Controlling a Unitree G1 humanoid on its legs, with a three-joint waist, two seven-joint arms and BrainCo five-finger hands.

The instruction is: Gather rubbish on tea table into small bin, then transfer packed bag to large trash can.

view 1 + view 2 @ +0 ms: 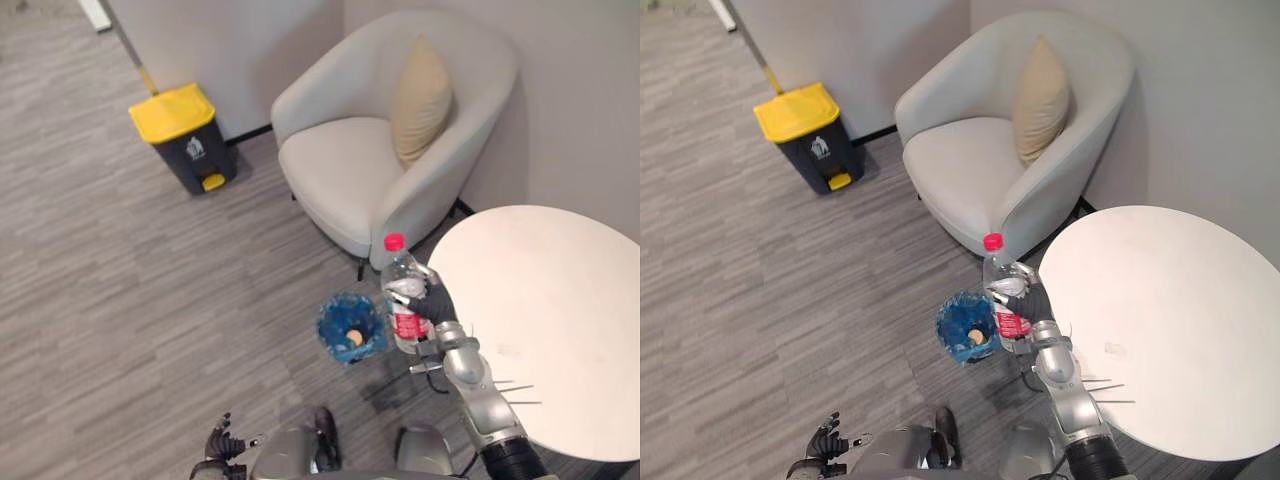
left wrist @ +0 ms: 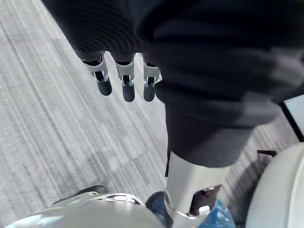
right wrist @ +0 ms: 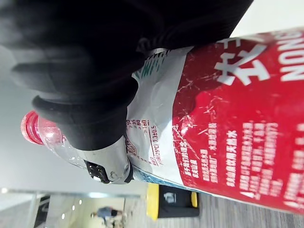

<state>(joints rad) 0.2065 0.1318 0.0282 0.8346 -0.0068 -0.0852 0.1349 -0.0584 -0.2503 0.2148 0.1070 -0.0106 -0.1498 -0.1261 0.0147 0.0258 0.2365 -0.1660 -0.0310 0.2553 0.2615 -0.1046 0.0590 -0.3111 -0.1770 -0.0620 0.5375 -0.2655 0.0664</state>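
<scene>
Right hand (image 1: 432, 303): fingers curled round the middle of the bottle, clamped on its red label, just off the bench's left edge.
Bottle (image 1: 400, 283): clear plastic with a red cap, upright in the right hand's grip, held just right of the small bin.
Small bin (image 1: 352, 326): stands on the floor (image 1: 150, 290) left of the bench, lined with a blue bag; a small tan scrap (image 1: 354, 337) lies inside.
Bench (image 1: 550, 320): round and white, on the right.
Left hand (image 2: 124, 80): low at the near left, fingers straight and apart, holding nothing, above the floor.
Armchair (image 1: 340, 170): cream, beyond the small bin, with a tan cushion (image 1: 420, 100) leaning against its back.
Large trash can (image 1: 185, 135): dark with a yellow lid, far left by the wall, well apart from the small bin.
</scene>
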